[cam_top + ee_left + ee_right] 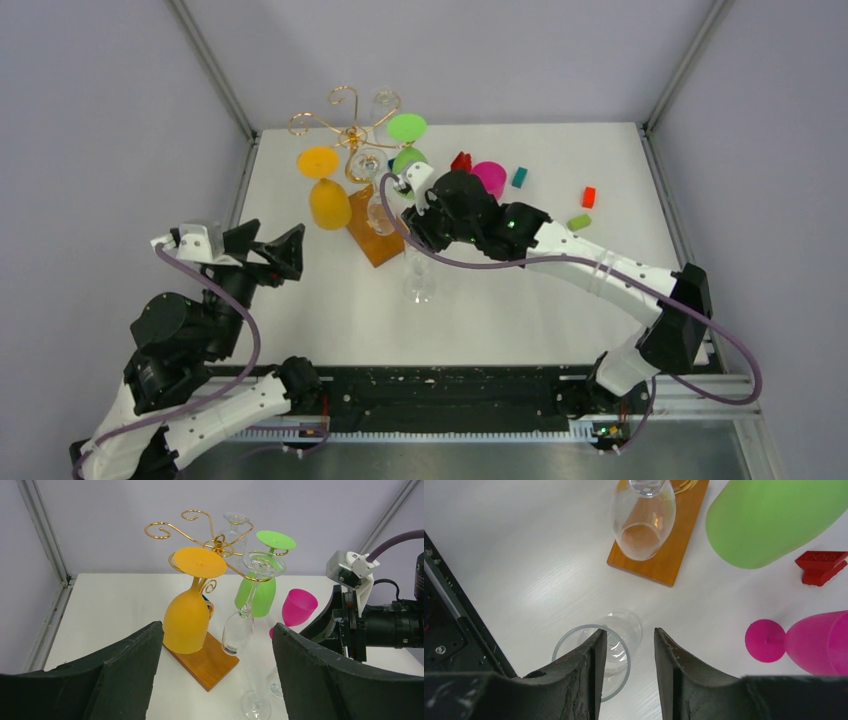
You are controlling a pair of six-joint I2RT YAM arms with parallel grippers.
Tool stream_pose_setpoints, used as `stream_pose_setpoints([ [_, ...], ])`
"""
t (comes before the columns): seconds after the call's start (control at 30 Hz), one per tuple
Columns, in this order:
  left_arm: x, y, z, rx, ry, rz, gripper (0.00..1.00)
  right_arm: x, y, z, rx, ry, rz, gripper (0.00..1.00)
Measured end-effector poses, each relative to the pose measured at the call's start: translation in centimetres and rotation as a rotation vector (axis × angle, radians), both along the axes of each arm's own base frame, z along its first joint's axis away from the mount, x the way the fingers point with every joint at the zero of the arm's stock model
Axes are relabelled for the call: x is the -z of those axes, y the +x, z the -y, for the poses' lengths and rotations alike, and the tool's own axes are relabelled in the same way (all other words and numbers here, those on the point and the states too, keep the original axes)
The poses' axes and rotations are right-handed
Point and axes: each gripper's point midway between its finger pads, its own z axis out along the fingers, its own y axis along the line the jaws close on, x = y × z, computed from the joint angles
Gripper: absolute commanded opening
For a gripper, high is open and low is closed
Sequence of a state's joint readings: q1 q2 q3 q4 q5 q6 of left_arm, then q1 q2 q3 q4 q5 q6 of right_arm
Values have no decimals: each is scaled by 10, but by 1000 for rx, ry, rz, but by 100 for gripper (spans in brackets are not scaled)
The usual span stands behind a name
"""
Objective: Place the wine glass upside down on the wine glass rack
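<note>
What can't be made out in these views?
Right wrist: whether the right gripper touches the clear glass; its stem is hidden under the bowl, its rim partly behind a finger.
Right wrist: pink glass cut off by the right edge.
Top external: right gripper's fingertips partly behind the purple cable.
Left wrist: wine glass rack base partly behind the orange glass.

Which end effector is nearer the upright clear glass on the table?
Right. The right end effector hovers directly over the glass; left end effector sits well off to its left.
</note>
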State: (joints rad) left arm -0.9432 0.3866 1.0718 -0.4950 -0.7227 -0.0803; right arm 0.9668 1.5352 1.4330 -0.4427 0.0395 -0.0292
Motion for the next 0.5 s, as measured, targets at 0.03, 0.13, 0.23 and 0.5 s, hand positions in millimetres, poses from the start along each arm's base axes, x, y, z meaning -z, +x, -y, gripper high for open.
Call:
stream_pose_setpoints([
  [0.03, 0, 0, 0, 0, 0, 0, 85, 0, -2, 0, -6, -10, 0, 35],
  [0.13, 0, -1, -1, 0, -3, 2, 85, 2, -7, 3, -16, -46, -7, 33],
  [0.23, 0, -1, -1, 0, -4, 3, 85, 4, -8, 8, -18, -79, -16, 29],
  [0.5, 1, 0, -1, 0, -2, 1, 85, 8, -14, 22, -27, -159, -34, 14],
])
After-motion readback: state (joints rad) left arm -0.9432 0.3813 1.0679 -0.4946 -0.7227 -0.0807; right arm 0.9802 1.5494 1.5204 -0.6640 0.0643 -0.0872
